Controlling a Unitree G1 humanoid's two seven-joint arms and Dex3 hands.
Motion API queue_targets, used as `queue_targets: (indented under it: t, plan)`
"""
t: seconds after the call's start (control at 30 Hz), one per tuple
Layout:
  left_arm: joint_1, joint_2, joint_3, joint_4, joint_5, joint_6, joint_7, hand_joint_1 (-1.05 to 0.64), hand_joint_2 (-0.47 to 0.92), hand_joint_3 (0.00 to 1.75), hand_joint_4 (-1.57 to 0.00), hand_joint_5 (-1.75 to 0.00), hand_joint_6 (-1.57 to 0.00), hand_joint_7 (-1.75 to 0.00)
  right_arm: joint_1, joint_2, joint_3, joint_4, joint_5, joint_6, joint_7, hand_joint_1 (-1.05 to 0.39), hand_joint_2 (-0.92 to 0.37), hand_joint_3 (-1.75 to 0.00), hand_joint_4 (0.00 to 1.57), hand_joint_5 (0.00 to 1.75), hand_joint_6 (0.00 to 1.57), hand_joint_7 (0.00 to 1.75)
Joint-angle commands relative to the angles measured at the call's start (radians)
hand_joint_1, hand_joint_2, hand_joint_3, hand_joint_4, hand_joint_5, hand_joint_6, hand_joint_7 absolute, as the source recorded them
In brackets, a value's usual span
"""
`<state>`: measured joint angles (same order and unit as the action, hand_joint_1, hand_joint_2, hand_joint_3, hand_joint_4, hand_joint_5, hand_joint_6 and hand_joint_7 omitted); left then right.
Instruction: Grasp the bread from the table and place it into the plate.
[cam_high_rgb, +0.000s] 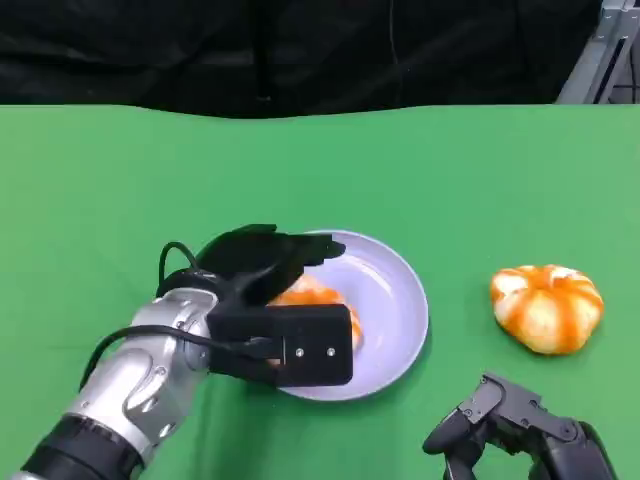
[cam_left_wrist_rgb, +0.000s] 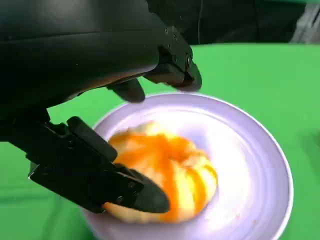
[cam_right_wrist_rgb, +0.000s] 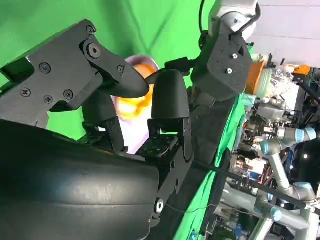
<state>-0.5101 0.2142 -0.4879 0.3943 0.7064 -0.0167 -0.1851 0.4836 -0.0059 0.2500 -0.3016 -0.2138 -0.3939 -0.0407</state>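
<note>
Left hand fingers flank bread on plate.

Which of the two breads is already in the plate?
The bread under the left hand, bread in the plate; the other bread lies on the green table, near the right hand.

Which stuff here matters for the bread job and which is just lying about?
Job: orange-striped bread roll in the round lavender plate; left hand over it.
Lying about: second orange-striped roll on the green table; right hand, holding nothing.
</note>
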Motion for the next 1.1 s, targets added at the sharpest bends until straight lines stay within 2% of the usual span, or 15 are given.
queue_targets:
  t: [0.03,0.2,0.33,0.53,0.7,0.77,0.87,0.9,0.97,1.0,1.03,1.07,1.1]
  plan:
    - [-0.017,0.032,-0.016,-0.016,0.008,-0.001,-0.046,-0.76,0.92,0.30,0.00,-0.56,-0.24,-0.01,-0.001,-0.007,-0.008,-0.001,0.009,-0.006,-0.002,-0.09,-0.45,-1.23,0.70,1.66,0.68,1.37]
    - [-0.018,0.037,-0.023,-0.017,0.014,0.000,-0.054,-0.77,0.92,0.30,0.00,-0.57,-0.26,-0.02,-0.001,-0.008,-0.008,0.000,0.012,-0.009,-0.002,-0.08,-0.45,-1.23,0.70,1.66,0.68,1.37]
    - [0.005,0.071,0.013,-0.062,-0.014,-0.037,-0.033,-0.75,0.92,0.31,0.00,-0.60,-0.26,-0.02,-0.006,-0.007,-0.010,0.003,0.004,-0.007,-0.005,-0.06,-0.44,-1.24,0.71,1.65,0.68,1.38]
    - [0.067,0.070,0.105,-0.126,-0.118,-0.077,0.007,-0.65,0.92,0.30,-0.02,-0.78,-0.33,-0.05,-0.010,-0.009,-0.014,0.007,0.006,-0.011,-0.006,-0.07,-0.43,-1.26,0.72,1.65,0.68,1.37]
    - [0.170,0.047,0.228,-0.209,-0.277,-0.145,0.050,-0.59,0.92,0.30,-0.12,-0.87,-0.41,-0.09,-0.014,-0.010,-0.012,0.006,0.014,-0.004,0.001,-0.07,-0.42,-1.27,0.72,1.64,0.68,1.37]
    - [0.255,0.029,0.302,-0.248,-0.387,-0.237,0.084,-0.39,0.92,0.25,-0.27,-0.99,-0.49,-0.13,-0.022,-0.009,-0.010,0.003,0.019,0.006,0.007,-0.08,-0.40,-1.30,0.72,1.64,0.69,1.38]
    - [0.325,0.013,0.349,-0.271,-0.467,-0.316,0.099,-0.28,0.92,0.23,-0.34,-1.09,-0.55,-0.17,-0.030,-0.010,-0.014,-0.004,0.015,0.014,0.008,-0.11,-0.40,-1.29,0.72,1.63,0.70,1.38]
    - [0.345,0.007,0.361,-0.278,-0.488,-0.336,0.102,-0.26,0.91,0.23,-0.39,-1.13,-0.61,-0.21,-0.032,-0.011,-0.017,-0.007,0.012,0.016,0.006,-0.11,-0.41,-1.27,0.73,1.62,0.71,1.37]
    - [0.386,-0.007,0.380,-0.295,-0.523,-0.371,0.106,-0.23,0.89,0.25,-0.44,-1.15,-0.60,-0.35,-0.034,-0.010,-0.022,-0.017,0.001,0.026,0.001,-0.12,-0.42,-1.25,0.74,1.61,0.71,1.37]
    - [0.402,-0.013,0.385,-0.302,-0.534,-0.383,0.107,-0.20,0.80,0.42,-0.50,-1.20,-0.55,-0.56,-0.034,-0.010,-0.023,-0.021,-0.004,0.032,-0.001,-0.11,-0.40,-1.26,0.76,1.60,0.73,1.35]
    - [0.413,-0.018,0.389,-0.307,-0.542,-0.392,0.107,-0.19,0.72,0.59,-0.52,-1.22,-0.51,-0.67,-0.034,-0.009,-0.025,-0.025,-0.008,0.037,-0.003,-0.11,-0.39,-1.27,0.77,1.59,0.73,1.34]
    - [0.419,-0.022,0.393,-0.310,-0.545,-0.397,0.106,-0.18,0.66,0.71,-0.53,-1.23,-0.48,-0.74,-0.034,-0.009,-0.025,-0.027,-0.011,0.040,-0.003,-0.11,-0.38,-1.28,0.78,1.59,0.74,1.34]
    - [0.457,-0.033,0.399,-0.333,-0.565,-0.419,0.108,-0.18,0.63,0.75,-0.54,-1.23,-0.48,-0.77,-0.030,-0.008,-0.025,-0.042,-0.014,0.057,-0.001,-0.11,-0.38,-1.28,0.78,1.59,0.74,1.34]
